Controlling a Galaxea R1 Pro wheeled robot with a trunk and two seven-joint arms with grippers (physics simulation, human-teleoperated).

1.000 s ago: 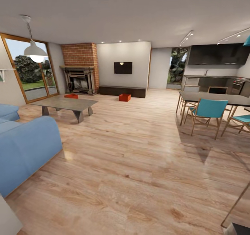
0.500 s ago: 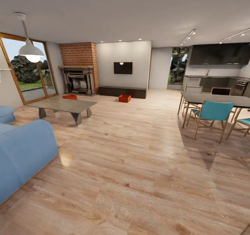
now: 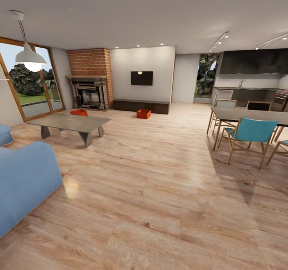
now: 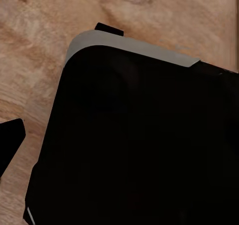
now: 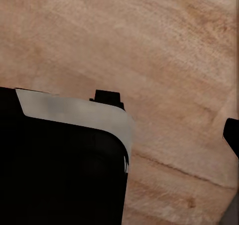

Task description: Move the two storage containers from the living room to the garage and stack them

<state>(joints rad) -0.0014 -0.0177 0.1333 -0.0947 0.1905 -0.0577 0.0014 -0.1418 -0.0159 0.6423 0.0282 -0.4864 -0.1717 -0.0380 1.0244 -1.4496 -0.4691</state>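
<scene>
I am in the living room, on its light wood plank floor. The two storage containers are far ahead on the floor. One orange-red bin sits before the dark low TV bench. The other orange-red bin lies near the brick fireplace, just behind the grey low table. In the left wrist view a dark fingertip shows at the picture's edge beside my black base. In the right wrist view another dark fingertip shows over the planks. Neither view shows both fingers of a gripper.
The blue sofa stands close on the left. A dining table with teal chairs is on the right, the kitchen behind it. A wide stretch of plank floor runs between them toward the bins.
The whole head view has shifted: the camera has advanced into the room, so the sofa and lamp slide left and the chairs right. The bins lie where they were.
</scene>
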